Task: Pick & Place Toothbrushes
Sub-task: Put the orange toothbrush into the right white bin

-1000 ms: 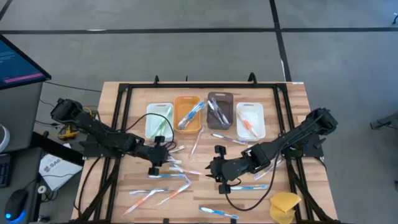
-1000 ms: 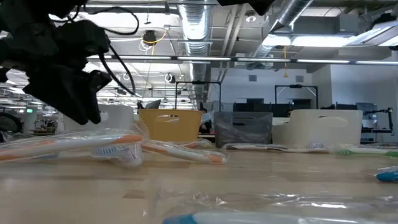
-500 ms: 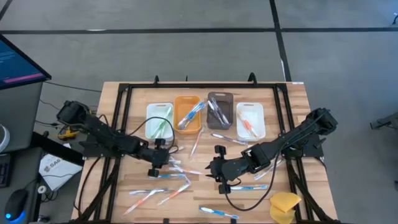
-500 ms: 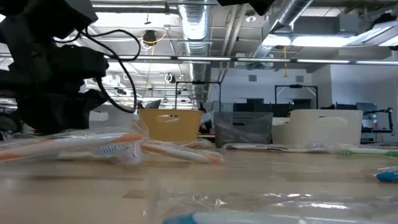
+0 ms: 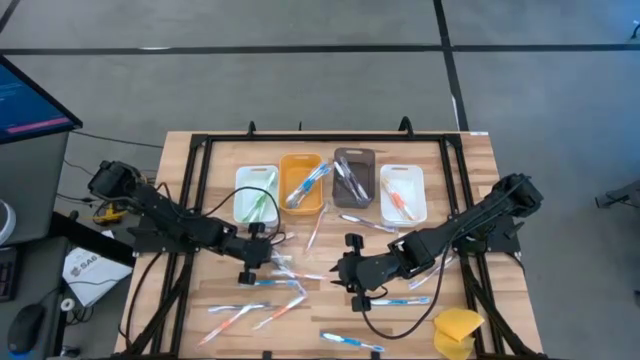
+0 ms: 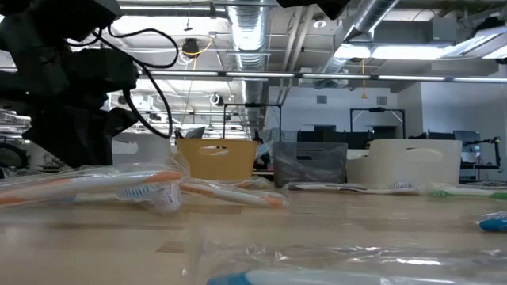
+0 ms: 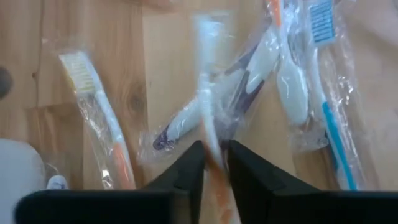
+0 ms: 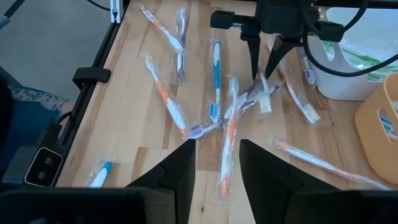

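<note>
Toothbrushes (image 5: 283, 272) scattered mid-bench | left end effector (image 7: 214, 163) pinching, it seems, an orange-handled wrapped toothbrush (image 7: 208, 134) | I'd lift straight, avoiding neighbours | right end effector (image 8: 217, 163) parted, empty

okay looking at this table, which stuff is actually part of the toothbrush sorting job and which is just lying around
Part of the job:
- wrapped toothbrushes loose on the table
- four bins
- left gripper, fingers closing around an orange toothbrush
- right gripper

Just lying about:
- yellow sponge
- monitor off the table
</note>
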`<state>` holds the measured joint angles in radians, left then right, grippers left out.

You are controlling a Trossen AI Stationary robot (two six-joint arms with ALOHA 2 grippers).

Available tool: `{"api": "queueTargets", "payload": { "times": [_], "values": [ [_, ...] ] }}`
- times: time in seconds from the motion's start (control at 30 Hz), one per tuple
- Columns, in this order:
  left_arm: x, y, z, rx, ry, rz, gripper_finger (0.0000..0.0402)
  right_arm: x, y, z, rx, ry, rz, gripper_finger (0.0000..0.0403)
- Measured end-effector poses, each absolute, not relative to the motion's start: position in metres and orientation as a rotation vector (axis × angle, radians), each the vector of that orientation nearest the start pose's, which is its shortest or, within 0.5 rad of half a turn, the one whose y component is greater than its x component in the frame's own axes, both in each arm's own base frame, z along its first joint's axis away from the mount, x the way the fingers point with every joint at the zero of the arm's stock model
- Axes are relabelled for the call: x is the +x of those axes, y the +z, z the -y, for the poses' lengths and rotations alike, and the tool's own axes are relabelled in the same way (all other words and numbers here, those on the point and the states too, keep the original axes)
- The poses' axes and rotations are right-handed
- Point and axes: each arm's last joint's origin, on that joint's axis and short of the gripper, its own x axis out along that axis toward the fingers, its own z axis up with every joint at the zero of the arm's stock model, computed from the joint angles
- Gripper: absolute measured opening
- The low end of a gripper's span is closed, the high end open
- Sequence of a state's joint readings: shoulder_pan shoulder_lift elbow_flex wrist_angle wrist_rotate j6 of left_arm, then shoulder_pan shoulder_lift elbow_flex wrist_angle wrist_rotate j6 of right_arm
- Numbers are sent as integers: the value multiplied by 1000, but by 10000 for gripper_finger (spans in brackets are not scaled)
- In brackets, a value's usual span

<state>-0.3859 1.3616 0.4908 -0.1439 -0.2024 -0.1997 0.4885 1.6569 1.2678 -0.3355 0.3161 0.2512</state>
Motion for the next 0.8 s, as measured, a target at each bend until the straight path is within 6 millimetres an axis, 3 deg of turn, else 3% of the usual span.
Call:
{"api": "queueTargets", "payload": {
  "times": [0.2,0.4,0.8],
  "values": [
    [206,132,78,106,-78,-980,12,325,266,-163,-43,80,-681,118],
    [206,132,78,94,-76,-976,31,325,266,-163,-55,83,-680,118],
    [222,152,84,75,-73,-904,27,326,266,-161,-56,78,-680,118]
  ]
}}
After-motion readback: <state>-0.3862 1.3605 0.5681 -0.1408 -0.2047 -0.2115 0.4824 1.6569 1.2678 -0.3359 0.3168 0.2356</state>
